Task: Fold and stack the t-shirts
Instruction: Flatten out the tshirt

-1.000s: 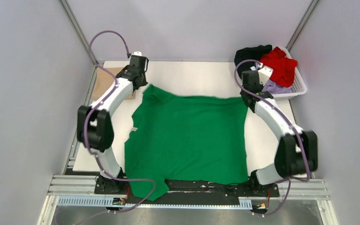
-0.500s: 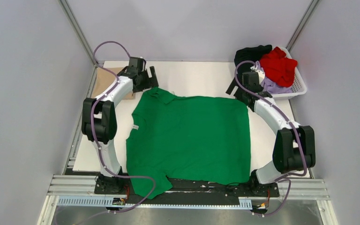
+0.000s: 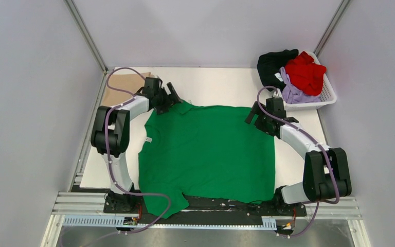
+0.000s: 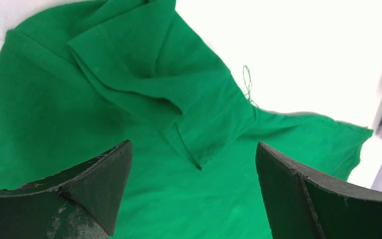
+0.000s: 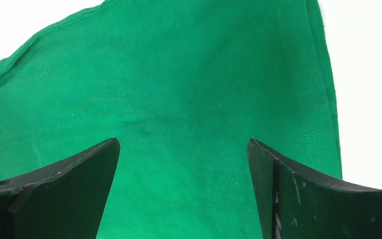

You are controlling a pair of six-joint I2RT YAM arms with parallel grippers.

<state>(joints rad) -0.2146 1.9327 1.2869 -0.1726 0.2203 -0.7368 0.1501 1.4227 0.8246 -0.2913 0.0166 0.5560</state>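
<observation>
Green t-shirt (image 3: 205, 152) laid flat on white bench (image 3: 221, 82), left tool (image 3: 174, 99) spread apart at its 11 o'clock corner, right tool (image 3: 253, 114) spread apart at 1 o'clock

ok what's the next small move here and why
Probably lower the left gripper onto the folded-over flap of the green t-shirt and pinch it: both grippers are open, the right gripper over flat cloth, while that far-left corner lies rumpled.

White basket (image 3: 325, 96) sits seemingly on the table's (image 3: 221, 85) far-right corner.
</observation>
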